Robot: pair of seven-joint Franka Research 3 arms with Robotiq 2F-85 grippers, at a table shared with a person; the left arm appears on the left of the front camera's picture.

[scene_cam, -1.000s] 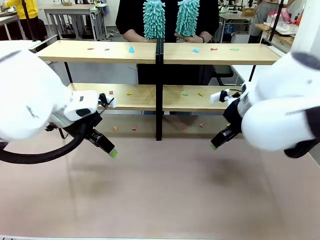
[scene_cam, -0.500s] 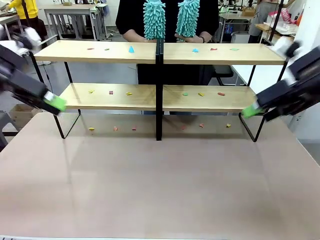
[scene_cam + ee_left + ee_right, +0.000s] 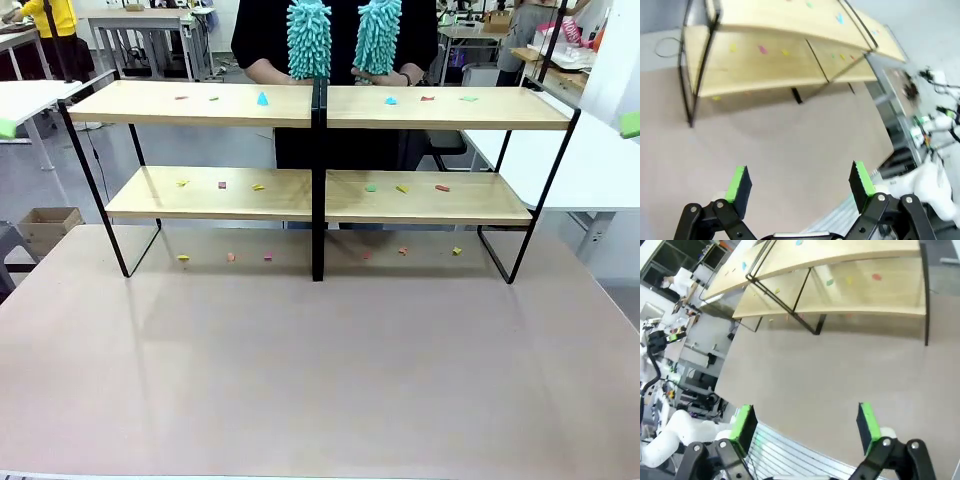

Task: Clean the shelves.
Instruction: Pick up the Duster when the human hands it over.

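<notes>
**Front view.** The shelves (image 3: 200,104) stand upright across the far half of the desk (image 3: 320,370), both tiers level. Status, in my judgement: cleaning not yet started. Small coloured scraps (image 3: 262,98) lie on the top boards, on the lower boards and on the desk under the rack. A person (image 3: 262,30) stands just behind the rack and holds two teal dusters (image 3: 309,38) upright above the top tier. Neither duster touches a board. All three levels are left to clear. The desk is a plain beige top, bare in front of the rack. White tables (image 3: 590,160) flank it, and a cardboard box (image 3: 48,225) sits on the floor at the left.

**Left wrist view.** My left fingers (image 3: 740,184) are spread wide with nothing between them. They hang above the desk (image 3: 790,135), well apart from the shelves (image 3: 765,82). The shelves run slantwise across the top of the frame, with scraps on both tiers.

**Right wrist view.** My right fingers (image 3: 866,422) are likewise spread and empty, above the near edge of the desk (image 3: 840,365). The shelves (image 3: 865,295) lie well ahead, with scraps visible on the lower board. Neither set of fingers holds a cleaning tool. I judge that taking a duster is the first step outstanding.
</notes>
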